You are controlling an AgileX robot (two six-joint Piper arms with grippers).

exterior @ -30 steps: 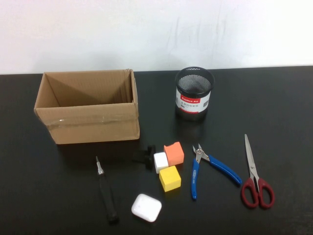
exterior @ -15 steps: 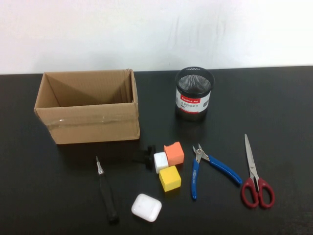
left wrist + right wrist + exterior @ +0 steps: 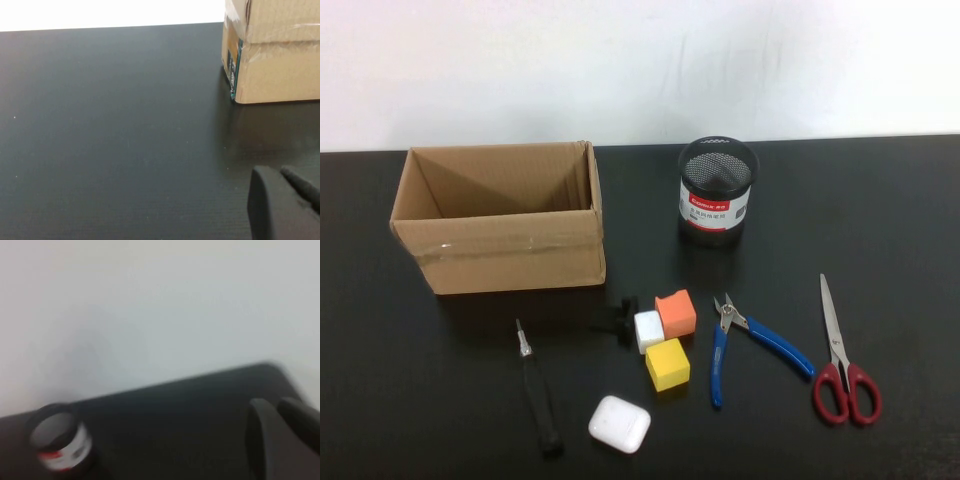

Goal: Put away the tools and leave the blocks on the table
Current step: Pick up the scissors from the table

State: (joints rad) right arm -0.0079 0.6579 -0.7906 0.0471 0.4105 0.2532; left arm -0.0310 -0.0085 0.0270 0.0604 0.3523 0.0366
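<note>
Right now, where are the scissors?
High view: scissors lie on the table's right side, right of the pliers. Neither claw is near them.

The left gripper hangs low over the table, with the box near ahead of it. The cup stands on the table, well apart ahead of the right gripper.

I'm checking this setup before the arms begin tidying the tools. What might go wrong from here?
The pliers lie close beside the orange block and yellow block, so a grasp may nudge them. The screwdriver is thin and flat on the table, likely hard to pinch. The left gripper near the cardboard box and the right gripper both start away from the tools.
</note>
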